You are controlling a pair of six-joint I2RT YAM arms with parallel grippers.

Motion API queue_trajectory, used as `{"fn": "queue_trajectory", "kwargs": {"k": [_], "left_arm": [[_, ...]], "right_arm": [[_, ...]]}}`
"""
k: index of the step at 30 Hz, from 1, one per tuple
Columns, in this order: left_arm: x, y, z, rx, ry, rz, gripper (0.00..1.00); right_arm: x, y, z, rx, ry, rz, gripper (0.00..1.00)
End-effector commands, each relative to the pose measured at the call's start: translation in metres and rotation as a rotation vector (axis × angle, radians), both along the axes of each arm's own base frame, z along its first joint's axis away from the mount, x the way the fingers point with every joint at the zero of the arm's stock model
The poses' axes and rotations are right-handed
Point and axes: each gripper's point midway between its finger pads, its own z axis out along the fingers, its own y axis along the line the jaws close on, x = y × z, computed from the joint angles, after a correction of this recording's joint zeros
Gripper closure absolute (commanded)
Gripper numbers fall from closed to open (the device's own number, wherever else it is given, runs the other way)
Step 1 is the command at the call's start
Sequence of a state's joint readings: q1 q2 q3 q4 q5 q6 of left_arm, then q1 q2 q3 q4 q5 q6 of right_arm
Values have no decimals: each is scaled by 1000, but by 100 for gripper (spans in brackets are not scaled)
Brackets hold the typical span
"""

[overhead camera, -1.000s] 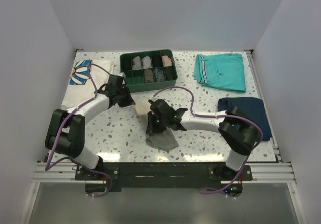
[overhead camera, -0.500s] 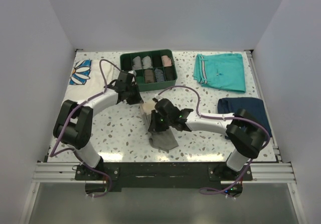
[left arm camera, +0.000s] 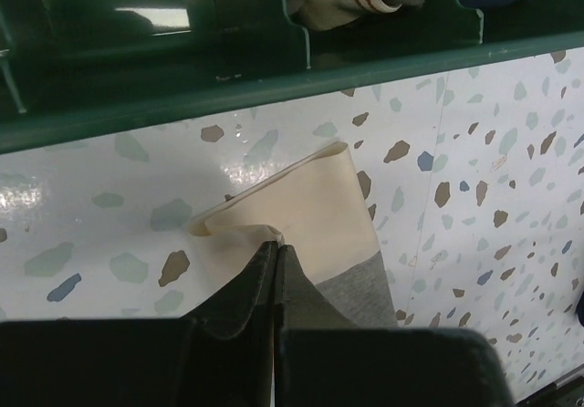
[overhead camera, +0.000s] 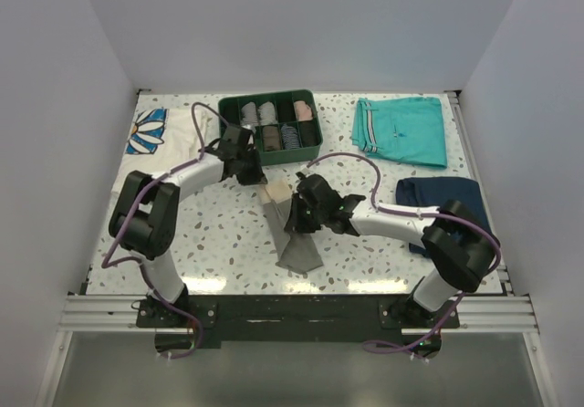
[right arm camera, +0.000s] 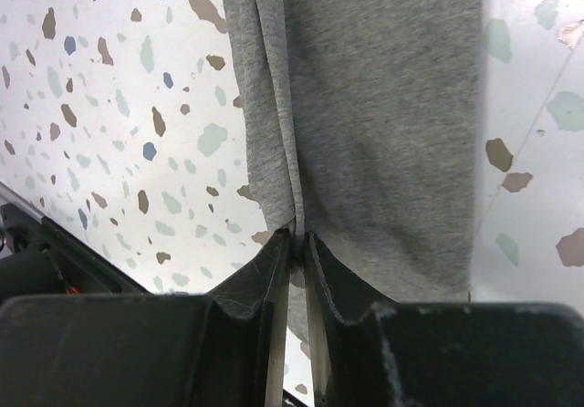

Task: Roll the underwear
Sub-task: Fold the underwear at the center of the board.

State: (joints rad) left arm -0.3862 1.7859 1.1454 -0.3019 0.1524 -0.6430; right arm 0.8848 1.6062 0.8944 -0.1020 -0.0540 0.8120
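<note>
The underwear is a small grey garment with a cream waistband, stretched out on the speckled table between my two grippers. My left gripper is shut on the cream waistband end, just in front of the green organizer. My right gripper is shut on a fold in the grey cloth further down. The grey part fans out towards the near edge of the table.
A green compartment organizer holding several rolled garments stands at the back, close behind my left gripper; its wall shows in the left wrist view. Teal shorts and a navy folded garment lie at the right. A daisy-print cloth lies at the left.
Both grippers have moved right and away from the near edge with the underwear. The garment is pulled out longer and flatter than before.
</note>
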Motion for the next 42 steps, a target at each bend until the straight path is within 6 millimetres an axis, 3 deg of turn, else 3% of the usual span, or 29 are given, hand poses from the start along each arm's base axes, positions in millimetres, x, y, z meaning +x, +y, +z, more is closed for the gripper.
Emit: {"fn": "queue_trajectory", "kwargs": {"k": [1, 13, 28, 32, 33, 36, 40, 42], "left_arm": [[21, -18, 18, -40, -65, -20, 100], [37, -45, 20, -48, -77, -65, 100], [42, -76, 19, -82, -86, -140, 100], [41, -75, 17, -78, -81, -142, 100], [39, -74, 15, -74, -77, -144, 100], [38, -73, 15, -67, -80, -144, 100], [38, -72, 14, -64, -79, -142, 100], [38, -72, 15, -65, -80, -142, 100]], "right_arm": [[6, -8, 11, -6, -40, -33, 84], [3, -26, -1, -85, -27, -66, 84], [4, -49, -10, -130, -34, -177, 87], [12, -58, -2, -142, -89, -216, 65], [15, -60, 0, -150, -110, -211, 48], [29, -59, 10, -101, -133, -182, 40], [49, -45, 17, 0, -109, -99, 42], [49, -36, 9, 10, -70, -46, 45]]}}
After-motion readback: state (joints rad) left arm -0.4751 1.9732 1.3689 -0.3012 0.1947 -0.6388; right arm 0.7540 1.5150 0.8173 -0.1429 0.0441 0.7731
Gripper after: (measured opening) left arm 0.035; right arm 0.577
